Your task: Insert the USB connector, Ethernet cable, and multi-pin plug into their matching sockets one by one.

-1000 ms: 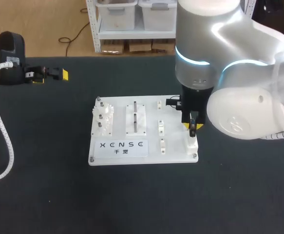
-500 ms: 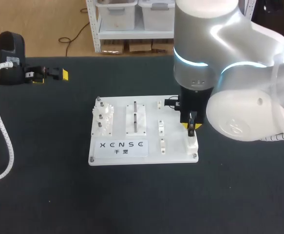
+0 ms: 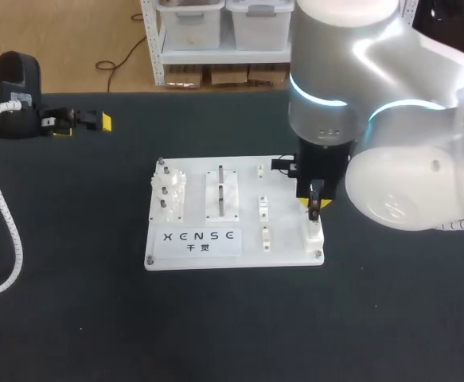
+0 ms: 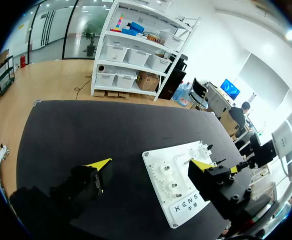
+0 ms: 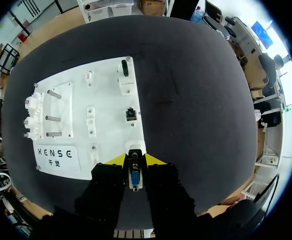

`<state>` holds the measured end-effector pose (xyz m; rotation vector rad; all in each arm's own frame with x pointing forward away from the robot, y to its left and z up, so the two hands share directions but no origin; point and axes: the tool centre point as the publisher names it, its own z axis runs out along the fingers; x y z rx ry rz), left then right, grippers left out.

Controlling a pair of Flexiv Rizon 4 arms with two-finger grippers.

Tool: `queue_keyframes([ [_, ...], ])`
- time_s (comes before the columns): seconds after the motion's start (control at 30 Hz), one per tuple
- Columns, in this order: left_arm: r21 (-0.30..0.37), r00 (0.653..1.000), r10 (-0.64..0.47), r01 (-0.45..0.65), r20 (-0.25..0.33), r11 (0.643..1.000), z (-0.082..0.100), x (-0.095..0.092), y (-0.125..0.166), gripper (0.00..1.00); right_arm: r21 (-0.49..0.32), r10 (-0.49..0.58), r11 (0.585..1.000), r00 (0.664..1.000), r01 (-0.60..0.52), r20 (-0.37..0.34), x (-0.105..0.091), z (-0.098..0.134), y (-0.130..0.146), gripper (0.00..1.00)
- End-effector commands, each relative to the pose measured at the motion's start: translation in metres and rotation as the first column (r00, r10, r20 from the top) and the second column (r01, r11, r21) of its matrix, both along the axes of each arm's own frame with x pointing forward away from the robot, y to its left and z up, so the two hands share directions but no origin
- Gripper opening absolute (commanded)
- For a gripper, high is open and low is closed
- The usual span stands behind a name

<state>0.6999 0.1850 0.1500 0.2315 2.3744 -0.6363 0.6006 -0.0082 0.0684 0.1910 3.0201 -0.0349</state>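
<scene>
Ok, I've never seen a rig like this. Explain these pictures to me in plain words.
This is a two-armed robot at a black table. The head view looks down from above and behind it. Each round picture comes from a camera on one wrist. On the table lies a white board with gears, pegs and small sockets. The right arm hangs over the board's right edge, its jaws shut on a multi-pin plug over a white socket. The left arm sits at the table's far left, jaws open and empty.
</scene>
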Motion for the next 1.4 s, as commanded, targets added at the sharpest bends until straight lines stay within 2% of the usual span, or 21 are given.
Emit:
queue_keyframes([
  [0.03,0.000,1.000,0.000,0.000,0.000,1.000,0.0000,0.0000,0.0000,1.00,0.001,-0.002,1.000,1.000,0.002,0.005,-0.0026,-0.0009,-0.0018,0.00],
  [0.83,0.000,1.000,0.000,0.000,0.000,1.000,0.0000,0.0000,0.0000,1.00,-0.015,-0.011,1.000,1.000,0.011,-0.012,-0.0040,-0.0089,-0.0022,0.00],
  [1.4,0.000,1.000,0.000,0.000,0.000,1.000,0.0000,0.0000,0.0000,1.00,-0.030,-0.007,1.000,1.000,0.007,0.002,-0.0059,-0.0103,-0.0021,0.00],
])
